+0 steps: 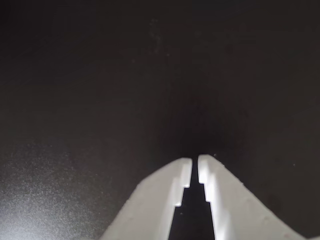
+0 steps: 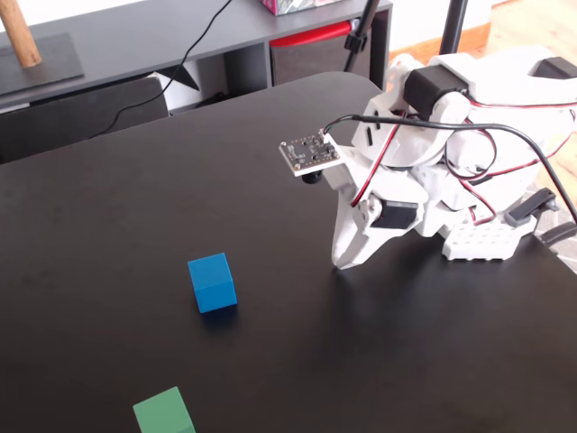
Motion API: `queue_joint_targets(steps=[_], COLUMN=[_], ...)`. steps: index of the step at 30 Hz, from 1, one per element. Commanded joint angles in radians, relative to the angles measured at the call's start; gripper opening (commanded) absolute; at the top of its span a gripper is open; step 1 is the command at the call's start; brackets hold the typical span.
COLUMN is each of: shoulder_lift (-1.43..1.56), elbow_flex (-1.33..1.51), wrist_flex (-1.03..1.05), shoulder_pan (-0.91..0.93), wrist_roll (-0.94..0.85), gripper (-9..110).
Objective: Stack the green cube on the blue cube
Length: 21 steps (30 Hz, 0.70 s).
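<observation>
In the fixed view the blue cube (image 2: 213,281) sits on the black table, left of centre. The green cube (image 2: 164,414) sits nearer the bottom edge, below and left of the blue one, partly cut off by the frame. My white gripper (image 2: 342,263) points down at the table to the right of both cubes, well apart from them. In the wrist view the gripper (image 1: 195,164) has its two white fingers nearly together with only a thin gap and nothing between them. No cube shows in the wrist view.
The black table (image 2: 108,225) spreads across the fixed view. The arm's white base with red and black cables (image 2: 478,171) stands at the right. Grey shelves (image 2: 135,45) lie behind the table's far edge.
</observation>
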Motion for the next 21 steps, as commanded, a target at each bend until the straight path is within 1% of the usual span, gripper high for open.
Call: queue_joint_targets(steps=[1, 15, 17, 21], shoulder_lift=[-0.006, -0.008, -0.02, -0.063], elbow_flex=[0.038, 0.038, 0.038, -0.014], wrist_flex=[0.017, 0.017, -0.008, -0.021], shoulder_pan=[-0.025, -0.04, -0.043, -0.028], wrist_roll=[0.026, 0.021, 0.023, 0.017], gripper=[0, 0, 0, 0])
